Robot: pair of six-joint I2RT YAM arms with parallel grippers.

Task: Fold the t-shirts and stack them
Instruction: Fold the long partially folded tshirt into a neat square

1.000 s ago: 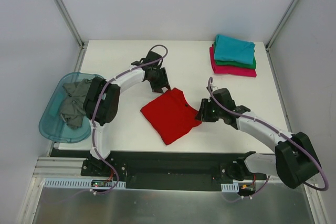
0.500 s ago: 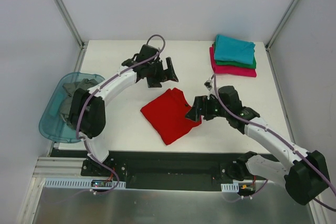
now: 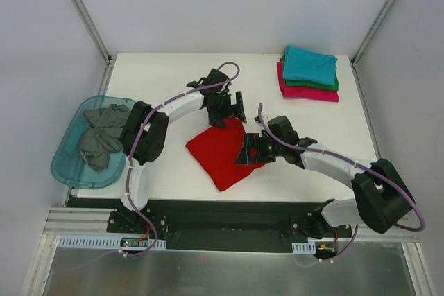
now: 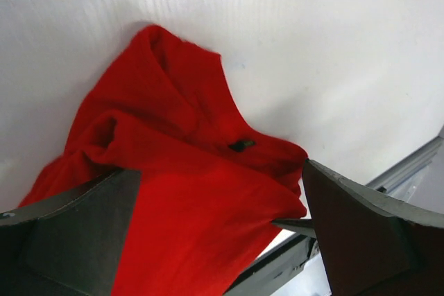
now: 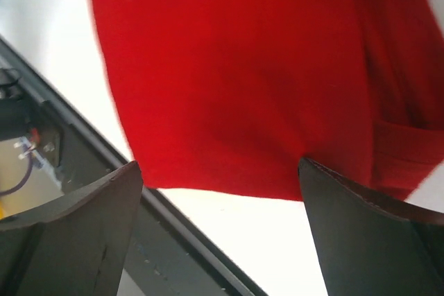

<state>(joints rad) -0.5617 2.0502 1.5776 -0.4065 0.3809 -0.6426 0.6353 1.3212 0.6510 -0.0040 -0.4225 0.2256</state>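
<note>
A bright red t-shirt [image 3: 220,154] lies folded in the middle of the table, its dark neck label [image 4: 241,145] showing. My left gripper [image 3: 234,109] hovers open over the shirt's far corner, red cloth [image 4: 180,192] below its spread fingers [image 4: 76,233]. My right gripper [image 3: 248,152] is open at the shirt's right edge, above the red cloth [image 5: 243,81] and the white tabletop. A folded stack [image 3: 309,74] of teal, green and magenta-pink t-shirts sits at the back right. A dark grey t-shirt [image 3: 100,133] lies crumpled in the tub.
A translucent blue plastic tub [image 3: 66,164] overhangs the table's left edge. The black rail of the table's near edge [image 5: 83,164] shows under the right gripper. Slanted metal posts stand at both back corners.
Both grippers have opened wide. The left gripper swung up and away, then came back over the red shirt's far corner. The right gripper moved left onto the shirt's right edge.
</note>
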